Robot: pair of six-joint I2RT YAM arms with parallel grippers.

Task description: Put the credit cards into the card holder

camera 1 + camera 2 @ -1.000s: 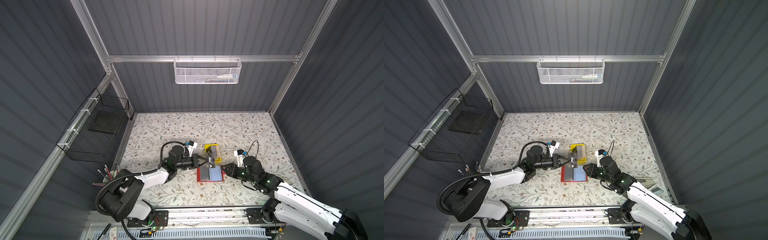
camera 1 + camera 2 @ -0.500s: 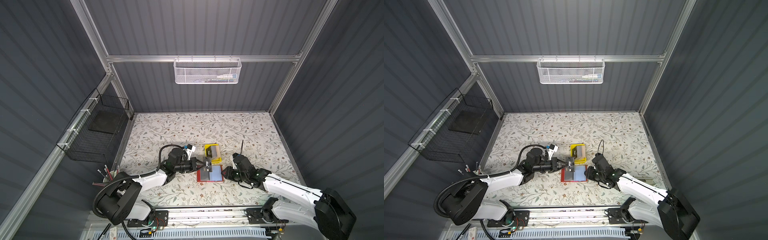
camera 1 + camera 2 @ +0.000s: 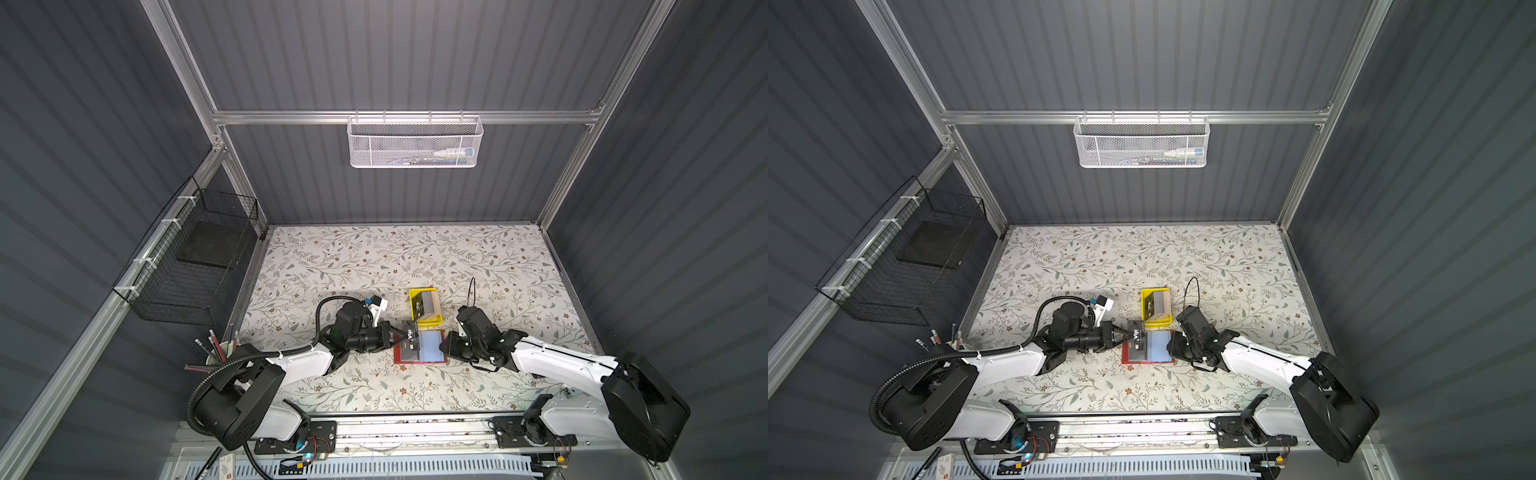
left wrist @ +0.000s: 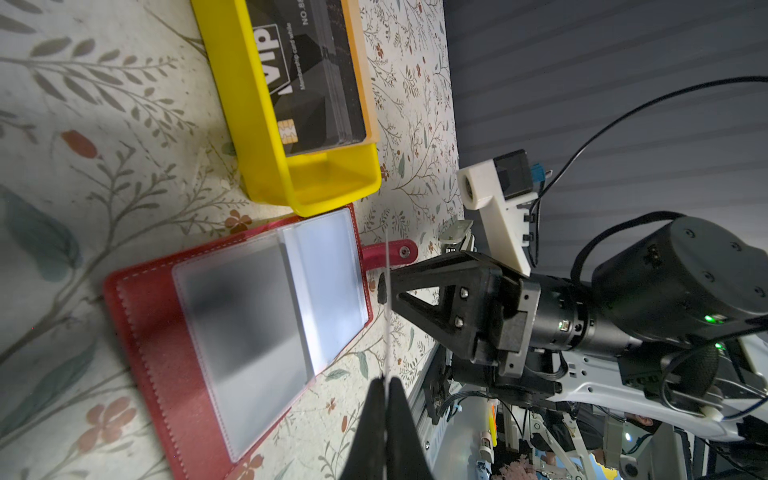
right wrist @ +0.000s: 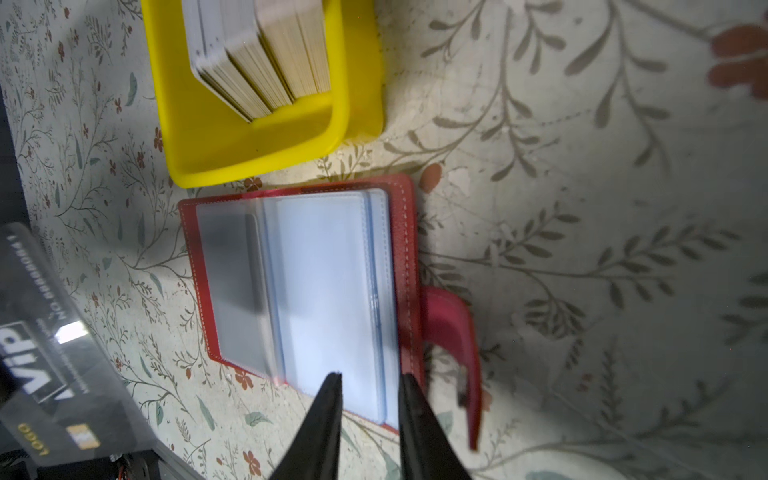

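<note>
The card holder (image 3: 419, 352) lies open and flat just in front of the yellow tray (image 3: 415, 293), where it was a second ago. The right gripper (image 3: 445, 347) has come down at its right edge and narrowed. Its fingers (image 5: 328, 415) stand slightly apart over the outer edge of the clear pockets, gripping nothing I can make out. The left gripper (image 3: 399, 334) is clamped on the black card (image 3: 410, 336), which has come away from the tray and tilts over the holder's left page, long side running front to back. The holder's long side runs left to right, with its strap (image 5: 451, 332) toward the right gripper
</note>
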